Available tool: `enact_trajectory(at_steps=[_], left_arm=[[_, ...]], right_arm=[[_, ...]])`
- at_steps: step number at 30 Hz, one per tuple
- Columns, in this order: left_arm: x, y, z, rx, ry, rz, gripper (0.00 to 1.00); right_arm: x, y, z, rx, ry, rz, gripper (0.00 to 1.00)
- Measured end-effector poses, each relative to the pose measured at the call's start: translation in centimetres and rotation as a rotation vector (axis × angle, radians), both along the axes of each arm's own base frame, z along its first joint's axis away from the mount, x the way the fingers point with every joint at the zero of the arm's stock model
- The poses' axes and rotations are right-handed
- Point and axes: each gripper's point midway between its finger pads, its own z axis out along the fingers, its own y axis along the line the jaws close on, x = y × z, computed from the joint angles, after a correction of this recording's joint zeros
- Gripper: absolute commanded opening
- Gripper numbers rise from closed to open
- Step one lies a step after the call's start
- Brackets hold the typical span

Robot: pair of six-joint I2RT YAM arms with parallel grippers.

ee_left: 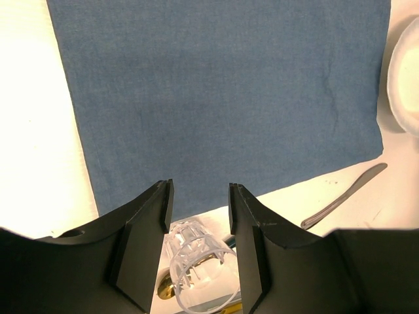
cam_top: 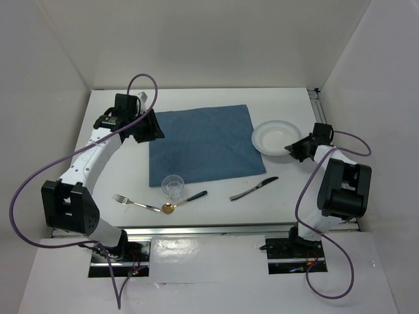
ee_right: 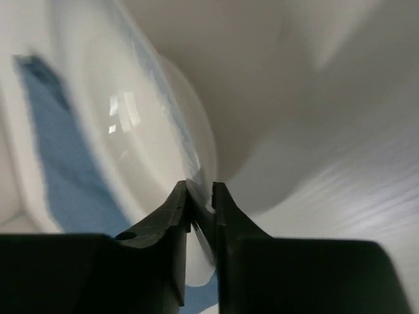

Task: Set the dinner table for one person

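Seen from above, the white bench (cam_top: 209, 98) carries a blue cloth (cam_top: 200, 140) at its middle. A plate (cam_top: 272, 134) sits just right of the cloth and a glass (cam_top: 172, 186) at its near-left corner. A fork (cam_top: 131, 201), spoon (cam_top: 184, 201) and knife (cam_top: 254, 188) lie scattered along the near side. The left wrist view shows the left jaws released and empty. The right wrist view shows the right jaws clenched on the plate's rim. The setting looks barely begun, with plate, glass and cutlery all yet to be placed.
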Motion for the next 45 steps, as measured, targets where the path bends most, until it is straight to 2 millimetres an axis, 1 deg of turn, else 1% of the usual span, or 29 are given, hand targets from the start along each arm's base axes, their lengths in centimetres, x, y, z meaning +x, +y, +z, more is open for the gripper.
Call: enact_trajectory(at_steps=[2,3,4,6,9,11,14,16,19,20,21,23,25,27,28,30,33,36,39,45], left_arm=[[0.0,0.0,0.0,0.002,0.0,0.002,0.56],[0.0,0.1,0.0,0.004,-0.001,0.004,0.56],[0.1,0.1,0.0,0.006,-0.001,0.005,0.56],[0.1,0.2,-0.1,0.008,0.0,0.006,0.56],[0.3,0.5,-0.5,0.025,0.006,0.025,0.56],[0.6,1.0,-1.3,0.047,0.024,0.05,0.55],[0.9,1.9,-4.0,0.079,0.084,0.104,0.52],[0.8,2.9,-6.9,0.105,0.147,0.15,0.5],[0.7,4.5,-11.3,0.119,0.255,0.218,0.48],[0.7,5.2,-12.8,0.118,0.297,0.243,0.48],[0.8,5.5,-13.7,0.115,0.322,0.262,0.48],[0.9,6.3,-15.6,0.113,0.369,0.292,0.48],[1.4,6.5,-16.6,0.106,0.394,0.31,0.48],[2.5,6.2,-16.7,0.098,0.393,0.305,0.48],[3.1,6.1,-16.6,0.095,0.386,0.304,0.47],[4.5,5.9,-16.2,0.088,0.358,0.301,0.47],[6.2,5.7,-15.7,0.084,0.329,0.297,0.47],[7.1,5.7,-15.9,0.083,0.326,0.297,0.47],[7.7,5.7,-16.6,0.086,0.338,0.295,0.47],[9.2,5.6,-16.4,0.084,0.328,0.29,0.47]], right_arm=[[0.9,0.3,1.8,0.017,-0.057,0.005,0.02],[1.3,0.0,2.9,-0.007,-0.081,0.006,0.0],[1.3,-0.2,3.4,-0.033,-0.087,0.001,0.0],[0.9,-0.8,3.6,-0.062,-0.075,-0.02,0.0],[-0.2,-1.1,4.2,-0.08,-0.057,-0.022,0.0],[-0.6,-0.9,5.0,-0.083,-0.067,-0.007,0.0],[-0.4,0.2,7.4,-0.06,-0.13,0.045,0.0],[0.4,1.4,9.2,-0.04,-0.19,0.099,0.0],[2.1,4.8,12.0,-0.017,-0.284,0.22,0.0],[2.8,6.8,13.0,-0.004,-0.316,0.282,0.0],[3.3,8.6,13.7,0.008,-0.344,0.337,0.0],[4.2,12.9,14.6,0.037,-0.388,0.459,0.0],[4.7,16.9,14.7,0.08,-0.411,0.575,0.0],[4.8,20.7,13.7,0.134,-0.415,0.684,0.0],[4.7,22.1,12.9,0.158,-0.403,0.719,0.0],[4.5,23.8,10.9,0.202,-0.358,0.76,0.0],[4.4,24.8,8.0,0.24,-0.29,0.774,0.0],[4.6,25.2,5.9,0.254,-0.245,0.765,0.0],[4.9,25.3,5.0,0.26,-0.227,0.756,0.0],[5.9,26.3,3.8,0.267,-0.227,0.764,0.0]])
